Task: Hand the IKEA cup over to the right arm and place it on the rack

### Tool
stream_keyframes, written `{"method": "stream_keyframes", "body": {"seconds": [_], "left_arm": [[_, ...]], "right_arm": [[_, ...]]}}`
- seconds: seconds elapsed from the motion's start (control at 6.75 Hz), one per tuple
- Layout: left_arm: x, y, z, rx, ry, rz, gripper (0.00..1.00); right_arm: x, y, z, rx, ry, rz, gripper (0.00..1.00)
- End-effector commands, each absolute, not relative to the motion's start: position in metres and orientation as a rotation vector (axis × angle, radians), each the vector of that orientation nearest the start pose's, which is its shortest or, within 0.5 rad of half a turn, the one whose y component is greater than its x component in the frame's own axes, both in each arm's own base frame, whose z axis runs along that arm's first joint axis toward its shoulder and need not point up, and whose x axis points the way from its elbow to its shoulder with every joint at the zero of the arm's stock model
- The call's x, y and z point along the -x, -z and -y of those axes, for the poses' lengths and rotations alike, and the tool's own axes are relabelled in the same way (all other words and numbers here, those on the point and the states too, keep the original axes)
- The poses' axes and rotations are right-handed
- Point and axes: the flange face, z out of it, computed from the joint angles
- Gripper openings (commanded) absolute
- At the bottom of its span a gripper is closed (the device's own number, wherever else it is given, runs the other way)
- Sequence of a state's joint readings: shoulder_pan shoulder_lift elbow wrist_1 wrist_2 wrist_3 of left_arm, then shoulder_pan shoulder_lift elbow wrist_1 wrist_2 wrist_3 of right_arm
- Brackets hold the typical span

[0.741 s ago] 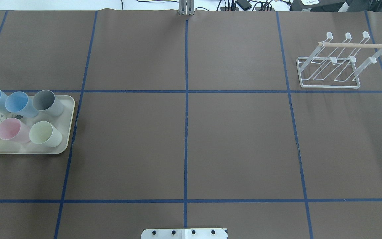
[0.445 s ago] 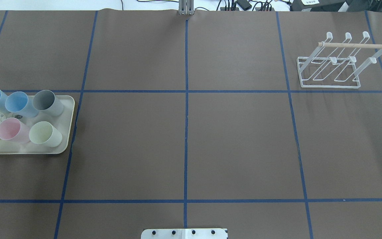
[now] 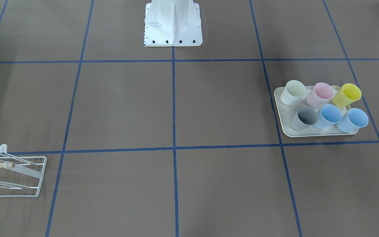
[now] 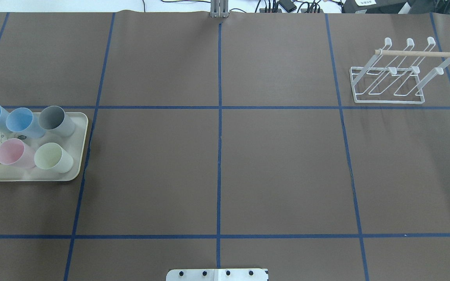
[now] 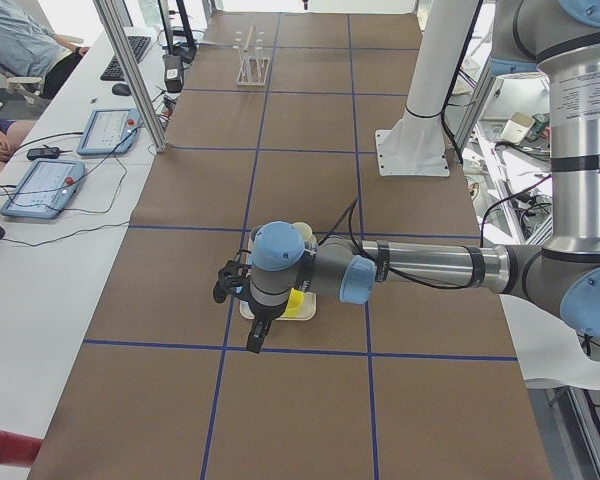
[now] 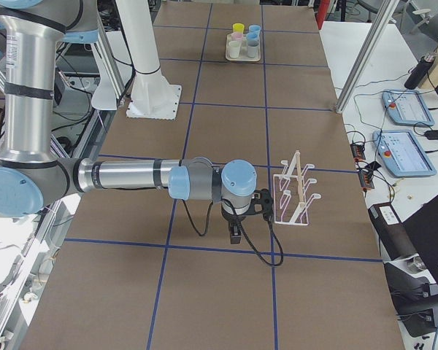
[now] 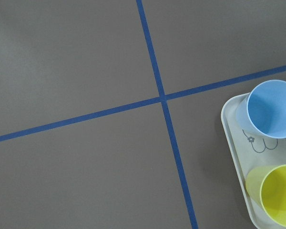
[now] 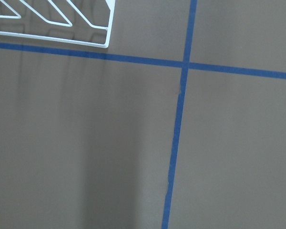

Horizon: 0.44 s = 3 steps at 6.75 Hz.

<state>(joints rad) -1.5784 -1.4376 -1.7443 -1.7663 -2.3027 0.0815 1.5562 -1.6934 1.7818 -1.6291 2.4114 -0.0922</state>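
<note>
The left pincer (image 5: 255, 338) hangs from the near arm's wrist in the lower middle of the left-end view, pointing down over the worktop (image 4: 287, 164). It shows only there, dark and side-on, so I cannot tell whether it is spread or pressed together. Its wrist camera looks down on bare brown surface and crossed blue tape. At that frame's right edge are the tray (image 7: 231, 143), a blue cup (image 7: 271, 109) and a yellow cup (image 7: 276, 193). So this pincer sits above and just beside the tray, not over a cup.

The right pincer (image 6: 235, 233) hangs the same way in the middle of the right-end view, near the rack (image 6: 296, 193) — its state cannot be told either. Only a corner of the rack's wire base reaches the upper left of its wrist view.

In the overhead view all six IKEA cups (image 4: 22, 121) stand mouth up on the tray at the left edge, mid-height. The rack stands well apart in the upper right and carries no cup on its prongs.

By my reading the task is at its very start — nothing is lifted, passed or hung. Left to do are the left-side pickup, the hand-over to the right pincer, and the placing on a prong.
</note>
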Motion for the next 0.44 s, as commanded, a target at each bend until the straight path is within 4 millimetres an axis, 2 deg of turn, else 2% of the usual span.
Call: {"method": "stream_keyframes", "body": {"seconds": [0.0,0.15,0.3], "left_arm": [[0.07,-0.629,0.452,-0.238,-0.147,-0.72,1.0],[0.063,-0.636,0.458,-0.226,-0.152,-0.73,1.0],[0.058,-0.623,0.47,-0.277,-0.143,-0.744,1.0]], "right_arm": [[-0.043,-0.587,0.457,-0.108,0.152,0.858,1.0],[-0.04,-0.566,0.462,-0.142,0.172,0.875,1.0],[-0.032,-0.531,0.488,-0.201,0.208,0.863,1.0]]}}
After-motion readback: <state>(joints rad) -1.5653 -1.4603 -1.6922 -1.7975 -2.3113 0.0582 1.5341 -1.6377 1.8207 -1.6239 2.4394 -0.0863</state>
